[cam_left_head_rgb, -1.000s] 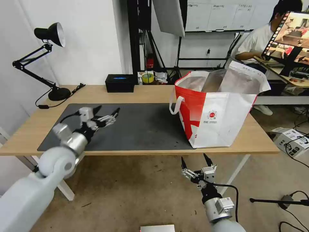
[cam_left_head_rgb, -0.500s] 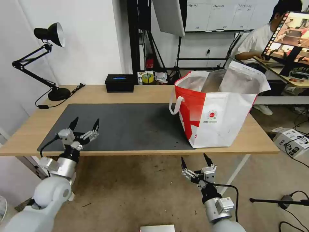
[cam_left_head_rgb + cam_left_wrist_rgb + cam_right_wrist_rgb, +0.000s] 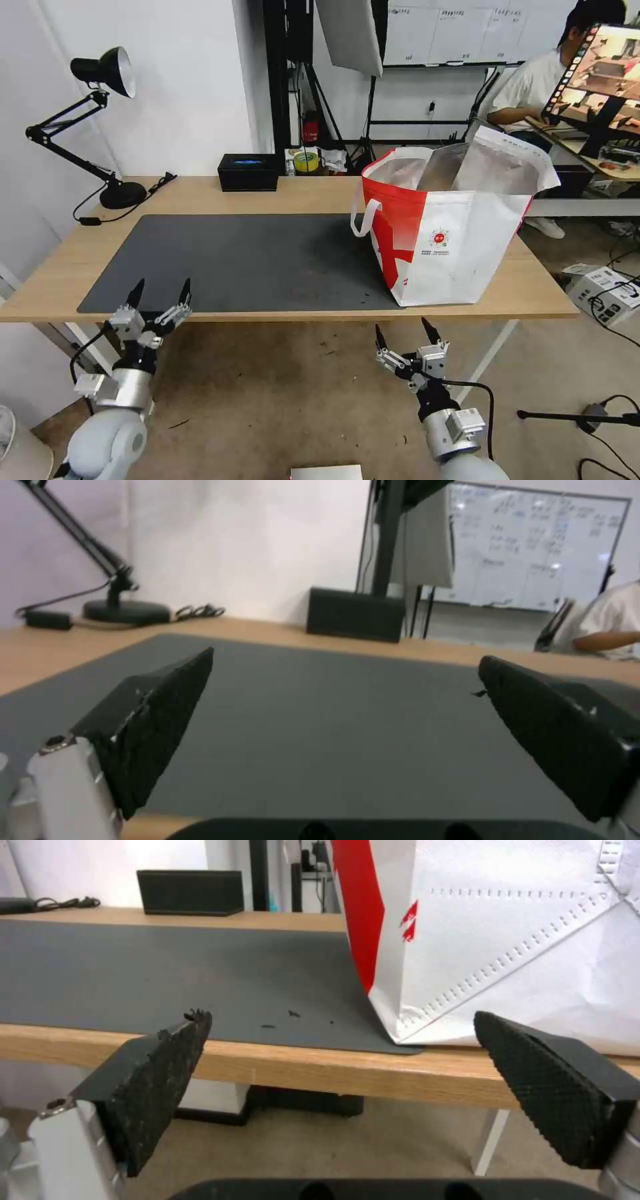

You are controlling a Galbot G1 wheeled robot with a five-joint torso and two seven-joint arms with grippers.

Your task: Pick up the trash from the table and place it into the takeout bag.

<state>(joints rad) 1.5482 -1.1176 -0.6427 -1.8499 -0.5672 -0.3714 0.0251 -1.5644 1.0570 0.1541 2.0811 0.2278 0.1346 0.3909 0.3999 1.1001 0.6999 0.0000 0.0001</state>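
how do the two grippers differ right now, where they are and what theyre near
The left gripper sits at the table's front edge by the dark mat's near-left corner; the right gripper hangs lower, just above tabletop height, in front of the takeout bag. The left gripper faces bare mat; the right gripper faces the table edge and the bag's base. Both are open, empty and pointing toward the table.
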